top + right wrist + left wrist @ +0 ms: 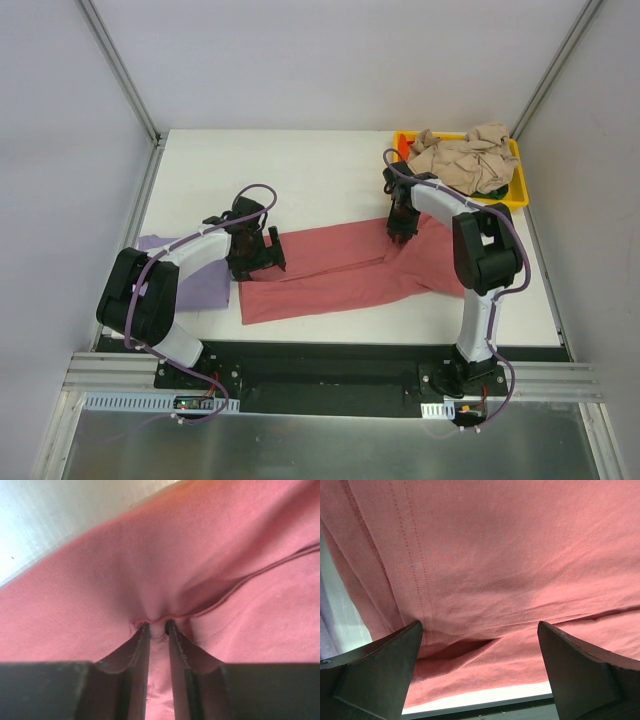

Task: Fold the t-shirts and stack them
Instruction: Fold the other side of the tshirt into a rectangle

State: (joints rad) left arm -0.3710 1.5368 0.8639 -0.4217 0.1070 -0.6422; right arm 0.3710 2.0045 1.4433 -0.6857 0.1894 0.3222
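A large red-pink t-shirt (330, 270) lies spread across the middle of the white table, partly folded over itself. My left gripper (262, 255) hovers open over its left part; in the left wrist view the fingers (395, 665) stand wide apart above the hemmed cloth (510, 555), with nothing between them. My right gripper (398, 232) is on the right part of the shirt, inside its edges. In the right wrist view it (158, 625) is shut on a small raised fold of the pink cloth (125, 580). A lavender t-shirt (200, 285) lies folded at the left, under the left arm.
A yellow tray (522, 170) at the back right holds a crumpled beige t-shirt (470, 155), with a bit of dark green cloth (498, 188) beneath it. Grey walls and metal posts enclose the table. The black base rail runs along the near edge.
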